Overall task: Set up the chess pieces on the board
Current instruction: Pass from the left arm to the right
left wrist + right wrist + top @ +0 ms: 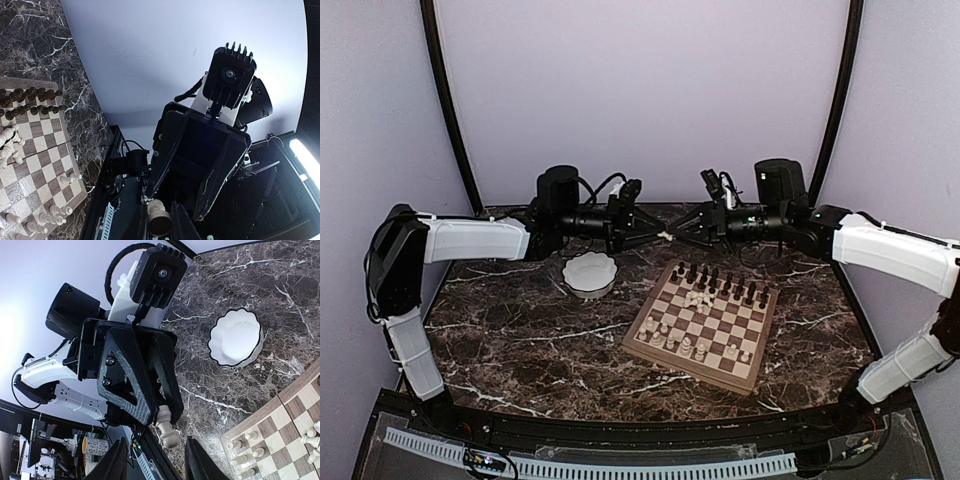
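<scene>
I find both arms raised and stretched toward each other, meeting in the air beyond the far edge of the board.

The left gripper is narrowed onto one pale chessman, pinching its base end so that its head sticks out past the fingertips. It is held well above the table, beyond the board's far left corner. From its outline I take it for a pawn, but the view is too small to be sure.

The right gripper faces it with its jaws wide apart. The held chessman sits just in front of that gap, and I see neither finger touching it.

On the board, dark pieces stand in the two far rows. Pale pieces stand scattered over the near rows, and a small heap of pale ones lies just in front of the dark rows.

A white scalloped bowl sits on the table to the left of the board's far corner.
</scene>
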You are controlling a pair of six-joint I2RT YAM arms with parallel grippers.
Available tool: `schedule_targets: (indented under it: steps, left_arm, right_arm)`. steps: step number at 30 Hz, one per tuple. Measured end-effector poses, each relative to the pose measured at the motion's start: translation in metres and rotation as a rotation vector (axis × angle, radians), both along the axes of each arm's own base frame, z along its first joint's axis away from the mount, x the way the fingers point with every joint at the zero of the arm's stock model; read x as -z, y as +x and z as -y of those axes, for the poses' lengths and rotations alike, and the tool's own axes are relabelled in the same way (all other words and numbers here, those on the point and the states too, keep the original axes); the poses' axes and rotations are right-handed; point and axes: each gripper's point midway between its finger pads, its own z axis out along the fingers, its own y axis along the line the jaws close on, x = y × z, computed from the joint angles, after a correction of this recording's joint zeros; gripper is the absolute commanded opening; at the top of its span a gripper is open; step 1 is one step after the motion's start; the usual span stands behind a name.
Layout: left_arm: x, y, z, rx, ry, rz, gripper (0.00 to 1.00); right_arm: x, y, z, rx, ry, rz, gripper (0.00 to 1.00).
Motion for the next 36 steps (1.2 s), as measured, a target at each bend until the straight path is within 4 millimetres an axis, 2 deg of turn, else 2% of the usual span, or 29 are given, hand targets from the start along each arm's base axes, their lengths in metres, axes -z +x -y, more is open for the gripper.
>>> schedule_targets:
  steps: [6, 14, 22, 28, 36]
  left_arm:
    - [-0.002, -0.002, 0.001, 0.005, -0.007, -0.001, 0.09]
    - [-0.007, -0.003, 0.002, 0.008, -0.022, 0.001, 0.09]
    - [-0.008, -0.003, 0.003, 0.008, -0.025, -0.004, 0.09]
    - [-0.01, -0.003, 0.003, 0.007, -0.032, 0.002, 0.09]
    - [-0.01, -0.003, 0.003, 0.006, -0.033, -0.004, 0.11]
  right_arm:
    - [-0.006, 0.0, -0.003, -0.008, 0.03, 0.002, 0.35]
    - [0.0, 0.002, -0.008, -0.021, 0.038, -0.014, 0.33]
    - [0.0, 0.002, -0.008, -0.025, 0.039, -0.013, 0.18]
    - [0.002, 0.002, -0.008, -0.026, 0.033, -0.015, 0.22]
    - [0.003, 0.002, -0.009, -0.034, 0.032, -0.013, 0.08]
